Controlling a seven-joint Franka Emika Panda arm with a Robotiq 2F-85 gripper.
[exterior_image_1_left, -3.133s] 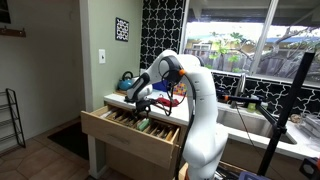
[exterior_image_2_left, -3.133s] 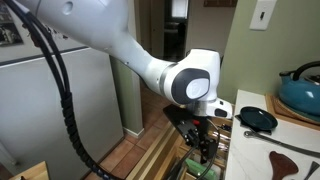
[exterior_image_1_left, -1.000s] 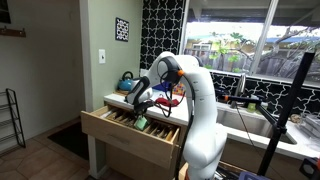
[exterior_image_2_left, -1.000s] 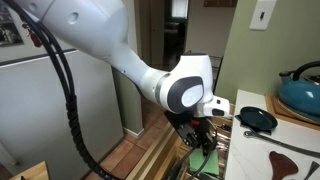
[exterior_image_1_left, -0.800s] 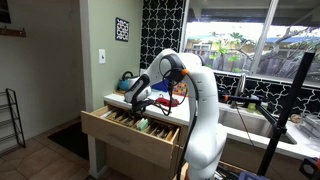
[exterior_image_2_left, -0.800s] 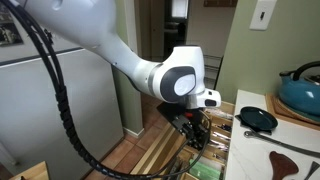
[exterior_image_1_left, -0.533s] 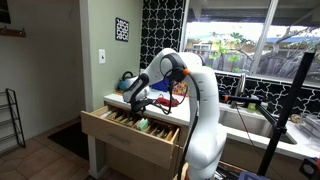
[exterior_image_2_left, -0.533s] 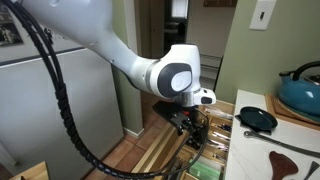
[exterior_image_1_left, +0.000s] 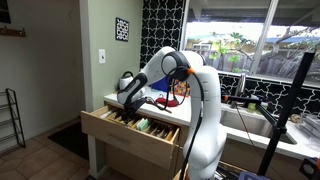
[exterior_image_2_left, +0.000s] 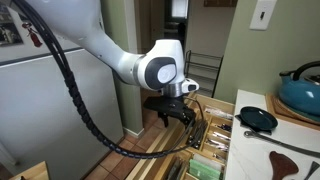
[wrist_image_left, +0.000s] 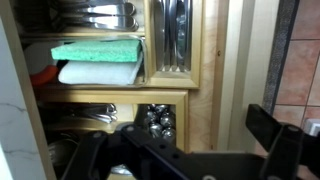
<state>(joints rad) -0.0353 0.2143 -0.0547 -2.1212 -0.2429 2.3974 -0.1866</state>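
My gripper (exterior_image_1_left: 128, 104) hangs open over the pulled-out wooden drawer (exterior_image_1_left: 128, 137), and nothing sits between its fingers (wrist_image_left: 279, 136). In the wrist view the gripper (wrist_image_left: 185, 150) is above a wooden divider, beside a compartment of spoons (wrist_image_left: 158, 121). A green sponge (wrist_image_left: 97, 49) lies in the drawer beside a white sponge (wrist_image_left: 100, 72), apart from the jaws. In an exterior view the gripper (exterior_image_2_left: 178, 112) hovers over the cutlery tray, and the green sponge (exterior_image_2_left: 203, 172) shows at the bottom edge.
Knives and forks (wrist_image_left: 176, 35) fill a tray compartment. On the counter stand a teal pot (exterior_image_2_left: 301, 92), a small black pan (exterior_image_2_left: 258, 119) and a wooden spoon (exterior_image_2_left: 290, 150). A wall (exterior_image_1_left: 100, 40) and a dark doorway (exterior_image_2_left: 170, 60) lie behind the drawer.
The jaws have opened wide. The gripper has come away from the green sponge and moved left along the drawer, and the sponge stays in the drawer.
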